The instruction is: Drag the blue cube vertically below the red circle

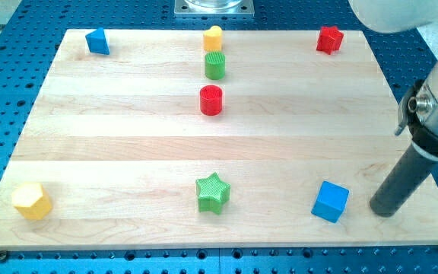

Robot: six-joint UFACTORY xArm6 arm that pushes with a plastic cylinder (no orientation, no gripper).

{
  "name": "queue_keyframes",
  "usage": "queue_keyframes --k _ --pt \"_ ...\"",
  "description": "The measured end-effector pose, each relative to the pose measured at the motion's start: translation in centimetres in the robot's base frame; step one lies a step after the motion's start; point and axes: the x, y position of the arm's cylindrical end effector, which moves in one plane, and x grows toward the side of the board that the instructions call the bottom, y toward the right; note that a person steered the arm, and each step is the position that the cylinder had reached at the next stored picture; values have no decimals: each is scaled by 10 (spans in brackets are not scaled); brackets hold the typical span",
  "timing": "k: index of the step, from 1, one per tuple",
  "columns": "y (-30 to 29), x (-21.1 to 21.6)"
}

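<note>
The blue cube (331, 202) sits near the view's bottom right of the wooden board (128, 152). The red circle (211, 100), a short red cylinder, stands in the upper middle, well up and to the left of the cube. My tip (382, 211) rests on the board just to the right of the blue cube, a small gap apart from it. The rod rises up and right from the tip to the arm at the view's right edge.
A green star (212, 192) lies at the bottom middle, left of the blue cube. A green cylinder (215, 65) and a yellow block (213, 37) stand above the red circle. Another blue block (97, 41) sits top left, a red block (329, 39) top right, a yellow hexagon (32, 201) bottom left.
</note>
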Motion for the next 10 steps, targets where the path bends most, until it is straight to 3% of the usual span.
queue_keyframes --k 3,4,6,8,9,10 --pt "-108 -4" --pt "-107 4" --pt "-155 -42" --pt "-205 -52" --pt "-197 -65" --pt "-207 -114"
